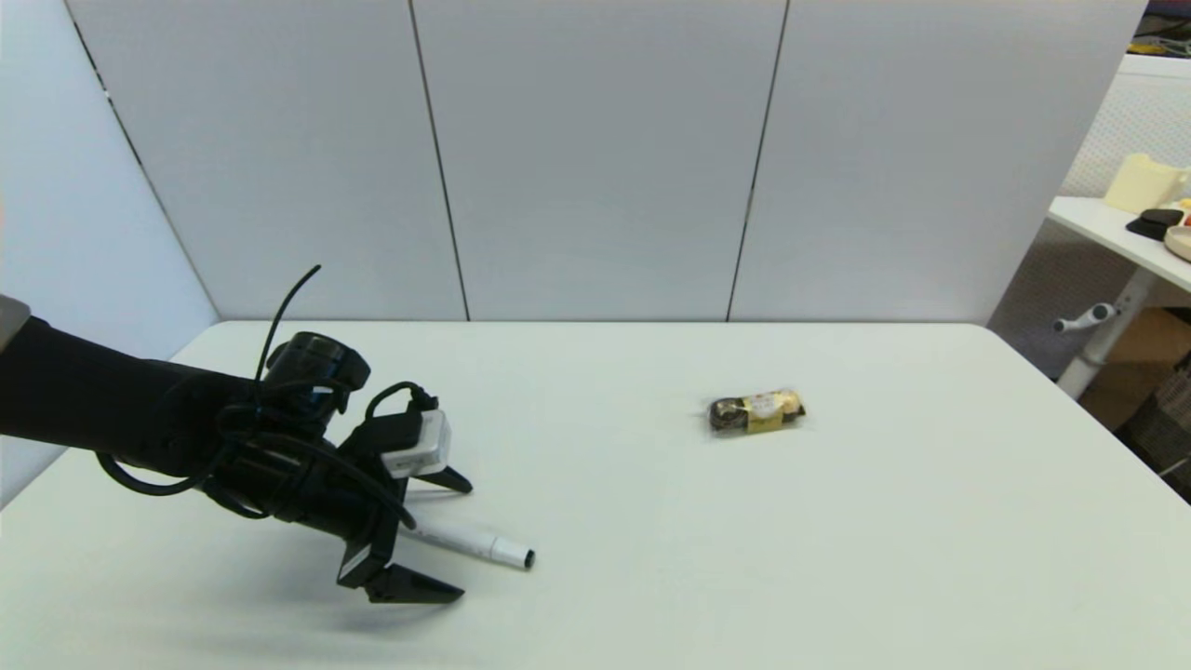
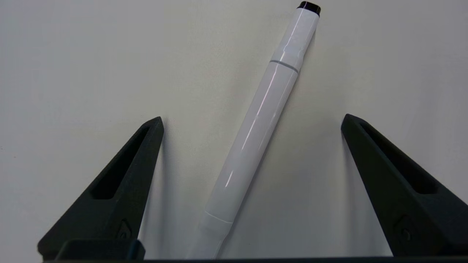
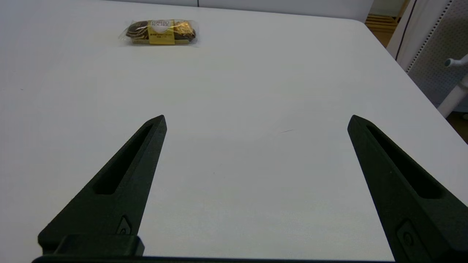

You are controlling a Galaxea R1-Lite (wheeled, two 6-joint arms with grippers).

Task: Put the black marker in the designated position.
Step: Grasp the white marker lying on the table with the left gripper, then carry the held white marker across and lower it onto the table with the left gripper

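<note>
Fingers point(image 2: 120, 182) of the left gripper point(image 1: 456, 535) spread wide on either side of the slim white-barrelled black marker point(image 1: 475, 542), not touching it — it lies flat on the plain white counter point(image 1: 837, 558), near the front left. A gold-and-brown wrapped snack packet point(image 1: 756, 411) sits well apart toward the middle. Away from both things, the right gripper point(image 3: 256, 120) hangs over bare counter — its fingers also spread wide.
</note>
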